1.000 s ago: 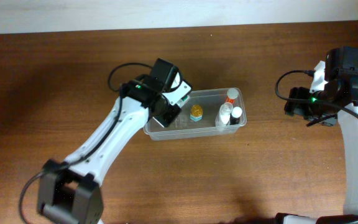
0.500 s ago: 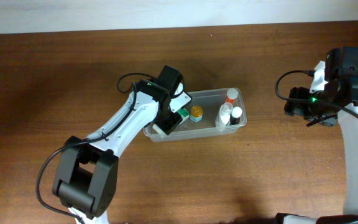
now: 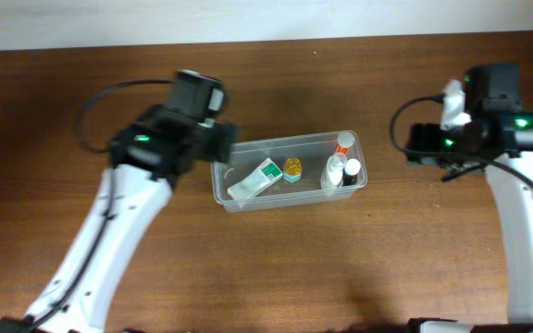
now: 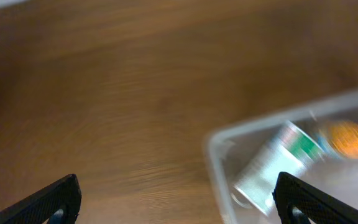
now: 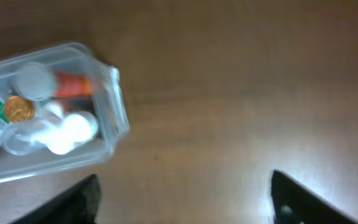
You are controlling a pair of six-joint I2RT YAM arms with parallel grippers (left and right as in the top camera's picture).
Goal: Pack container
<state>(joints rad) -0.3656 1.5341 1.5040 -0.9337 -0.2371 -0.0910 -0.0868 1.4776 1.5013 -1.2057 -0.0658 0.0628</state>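
Container (image 3: 294,138) sits on the table (image 3: 387,268), long side running left-right, open top up. Bare wood shows on every side of it: a wide strip in front, a narrower one behind up to the table's far edge, and long runs to the left and right.

Left gripper (image 4: 176,202) is just off the container's left end, not touching it. Its jaws are spread wide with nothing between the fingers (image 4: 48,200). In the left wrist view the container's left corner lies below, nearer the right-hand finger, with only wood under the rest of the gap. That view is motion-blurred.

Right gripper (image 5: 185,202) is well to the right of the container, over bare wood. Its jaws are also spread wide and empty. In the right wrist view the container's right end is at the upper left, apart from both fingers.

Inside the container:
- Tube (image 3: 254,180), white with a green label, lies at a slant in the left half.
- Yellow item (image 3: 292,168) sits mid-container, just right of the tube.
- White bottles (image 3: 340,172) are bunched at the right end.
- Orange-banded bottle (image 3: 344,141) is behind the white ones, against the far wall.

Black cables (image 3: 100,102) loop off both arms, left and right of the container and clear of it.
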